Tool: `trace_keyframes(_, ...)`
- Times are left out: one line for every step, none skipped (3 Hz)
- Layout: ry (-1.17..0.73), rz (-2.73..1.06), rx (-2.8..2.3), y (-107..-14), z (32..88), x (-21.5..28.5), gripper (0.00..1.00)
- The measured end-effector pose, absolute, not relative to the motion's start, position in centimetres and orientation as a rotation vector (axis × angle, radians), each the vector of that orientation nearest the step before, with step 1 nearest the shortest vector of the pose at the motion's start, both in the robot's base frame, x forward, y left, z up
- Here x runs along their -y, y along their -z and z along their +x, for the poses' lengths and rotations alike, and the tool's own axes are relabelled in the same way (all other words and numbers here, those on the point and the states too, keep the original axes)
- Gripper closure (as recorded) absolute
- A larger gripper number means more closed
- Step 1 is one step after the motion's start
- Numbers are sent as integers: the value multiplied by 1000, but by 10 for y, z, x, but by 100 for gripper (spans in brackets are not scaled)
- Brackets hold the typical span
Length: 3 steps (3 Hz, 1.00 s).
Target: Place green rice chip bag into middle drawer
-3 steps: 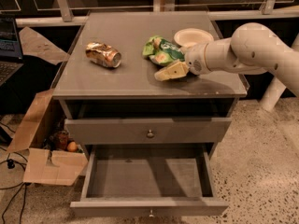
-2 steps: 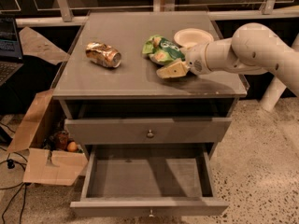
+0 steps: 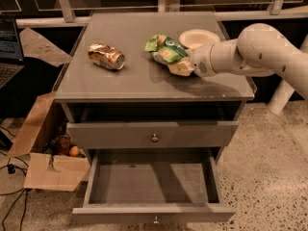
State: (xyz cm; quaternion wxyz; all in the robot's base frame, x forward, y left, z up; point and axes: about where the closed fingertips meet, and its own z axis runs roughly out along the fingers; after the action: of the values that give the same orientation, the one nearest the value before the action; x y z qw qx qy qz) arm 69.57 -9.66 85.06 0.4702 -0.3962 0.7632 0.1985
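The green rice chip bag (image 3: 166,51) lies on the cabinet top (image 3: 120,81), right of centre, next to the white bowl (image 3: 198,37). My gripper (image 3: 185,67) reaches in from the right on a white arm (image 3: 255,52) and is shut on the bag's right end, with a cream finger (image 3: 179,70) showing at the bag's front edge. The bag's right end looks slightly raised over its shadow. The middle drawer (image 3: 154,184) is pulled out low at the front, with a bare grey floor and a small knob (image 3: 155,220) on its front panel.
A dented gold-brown can (image 3: 106,56) lies on the left of the top. A closed drawer front with a knob (image 3: 154,137) sits above the open drawer. An open cardboard box (image 3: 48,158) stands on the floor at left, and a laptop (image 3: 9,42) is at the far left.
The gripper has shut on the bag's right end; the can, bowl and drawers have not moved.
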Motion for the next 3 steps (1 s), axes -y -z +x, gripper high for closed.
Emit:
trace_keyframes(-486,-971,-1870,-851,696,97,100)
trace_keyframes(-486,-971,-1870,-851,696,97,100)
trace_keyframes(-493,-1013,-1847,-857,689,95,100)
